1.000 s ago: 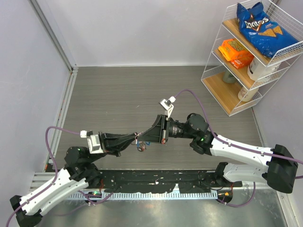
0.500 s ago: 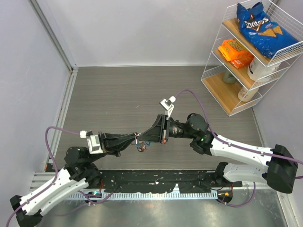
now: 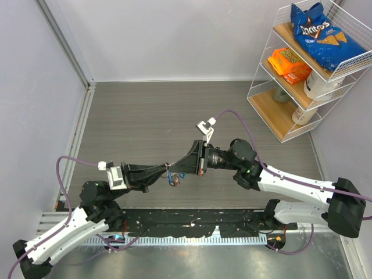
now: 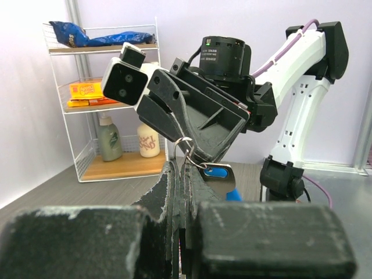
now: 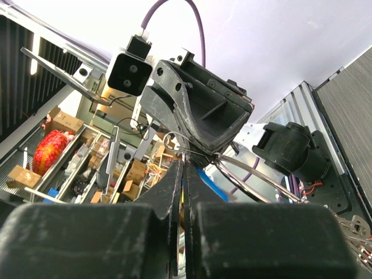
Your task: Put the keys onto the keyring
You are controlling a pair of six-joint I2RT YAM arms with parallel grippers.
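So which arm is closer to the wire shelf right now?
Right. The right arm reaches in from the wire shelf's side; the left arm sits on the far side. The right claw and left claw meet at the keyring.

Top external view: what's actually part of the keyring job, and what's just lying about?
Job in hand:
keyring
keys
left gripper
right gripper

Just lying about:
wire rack
chip bag
orange box
white bottle
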